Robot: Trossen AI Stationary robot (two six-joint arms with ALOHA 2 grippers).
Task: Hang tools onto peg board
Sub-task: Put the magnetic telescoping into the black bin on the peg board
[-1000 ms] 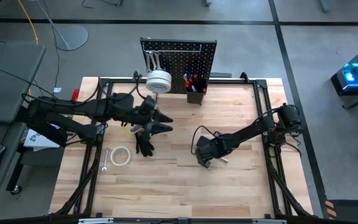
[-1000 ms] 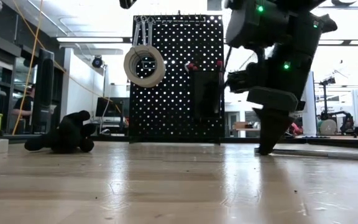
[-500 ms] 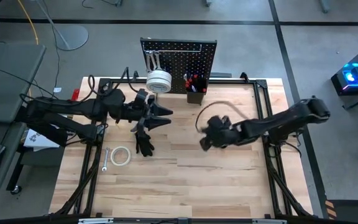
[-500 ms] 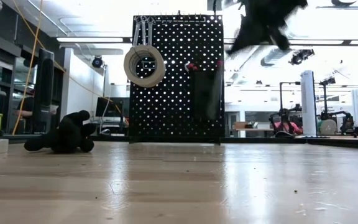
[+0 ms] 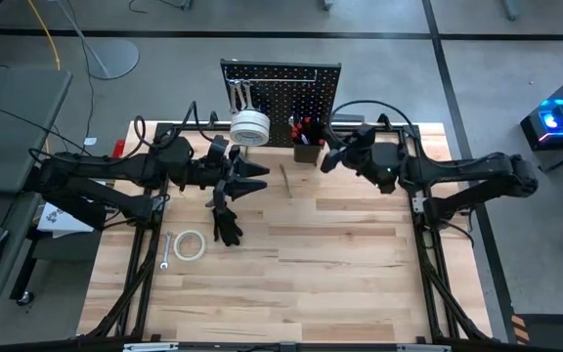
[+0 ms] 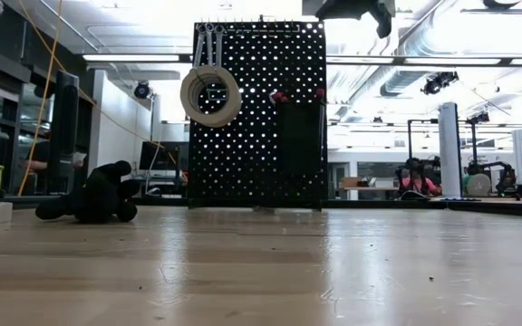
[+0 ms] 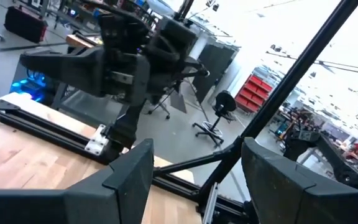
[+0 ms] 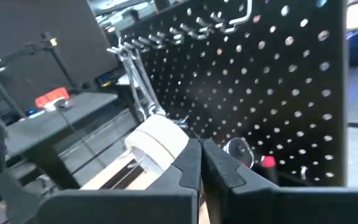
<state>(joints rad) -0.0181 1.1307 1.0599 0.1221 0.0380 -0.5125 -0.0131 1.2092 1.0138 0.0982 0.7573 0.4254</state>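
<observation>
A grey concrete floor (image 5: 477, 68) crossed by dark seams surrounds the wooden table (image 5: 340, 264), with a grey desk (image 5: 13, 127) at one side and a blue-lit device (image 5: 555, 117) at the other. Beyond the table, bright ceiling strip lights (image 6: 130, 58), red shelving (image 7: 257, 96) and a black office chair (image 7: 219, 112) fill an open workshop.

Two matte-black arms (image 5: 115, 171), looped cables

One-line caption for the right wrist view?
Shut right gripper facing black perforated peg board, where a white tape roll and silver wrenches hang.
</observation>
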